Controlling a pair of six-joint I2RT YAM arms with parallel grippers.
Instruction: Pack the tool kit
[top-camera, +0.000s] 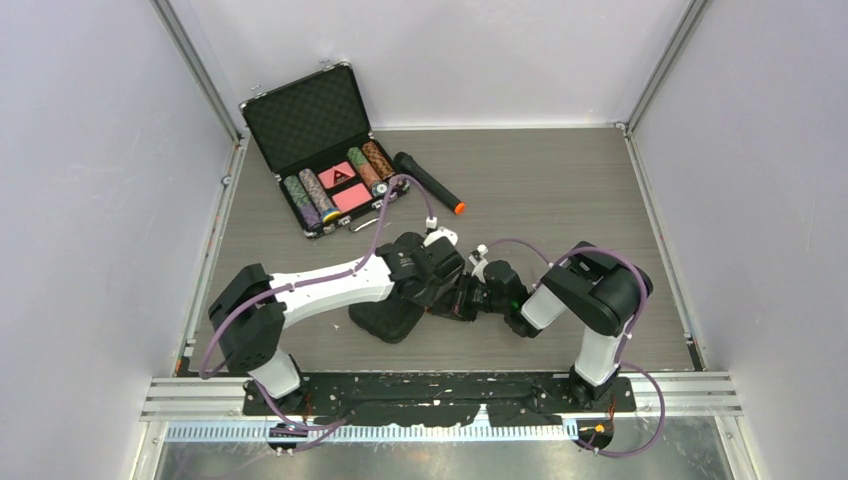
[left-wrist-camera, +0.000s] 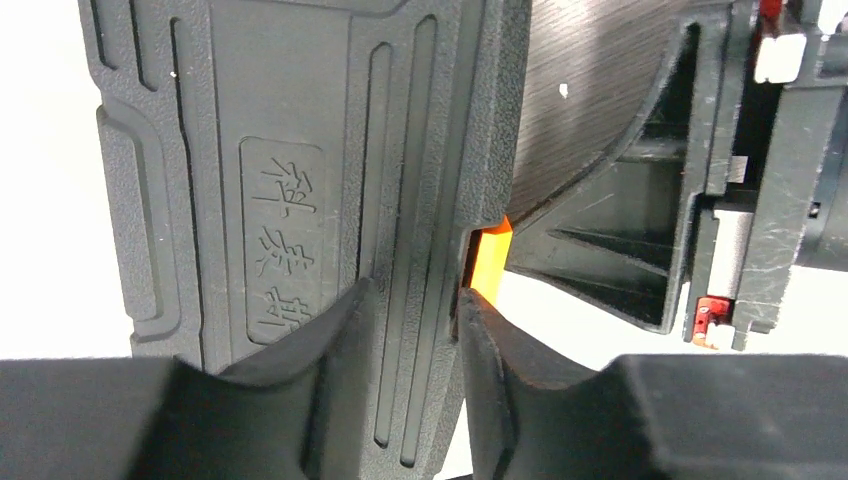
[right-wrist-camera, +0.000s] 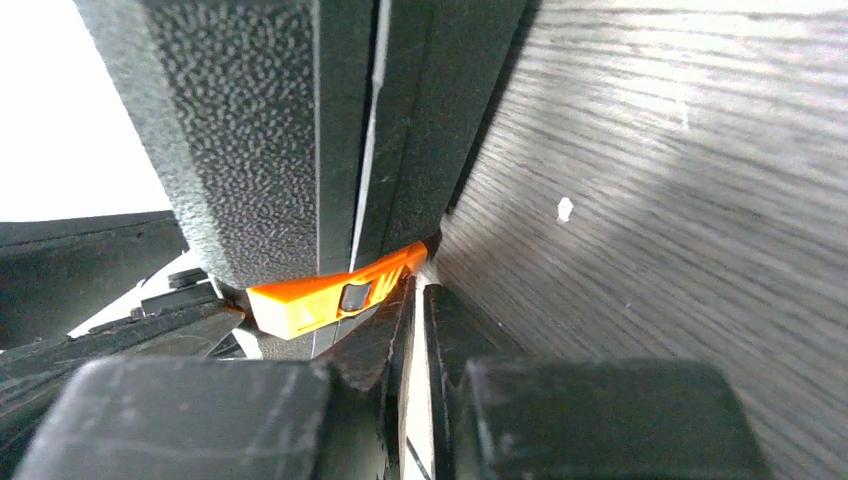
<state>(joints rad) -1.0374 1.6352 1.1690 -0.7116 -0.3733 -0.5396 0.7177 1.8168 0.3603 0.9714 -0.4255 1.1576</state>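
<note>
The black ribbed tool kit case (top-camera: 385, 320) sits at the table's near centre, lying roughly flat, its two halves together. In the left wrist view the case (left-wrist-camera: 300, 150) shows embossed characters, and its orange latch (left-wrist-camera: 490, 260) sticks out at the edge. My left gripper (left-wrist-camera: 410, 295) is partly open at the case's edge beside the latch; it also shows in the top view (top-camera: 445, 280). My right gripper (right-wrist-camera: 420, 285) is shut, its tips touching the orange latch (right-wrist-camera: 320, 295) on the case (right-wrist-camera: 260, 130); it also shows in the top view (top-camera: 475, 293). No hand tools are in view.
An open metal-edged poker chip case (top-camera: 320, 150) stands at the back left. A black flashlight with an orange tip (top-camera: 430, 183) lies beside it. Grey walls close in the table (top-camera: 560, 190) on three sides.
</note>
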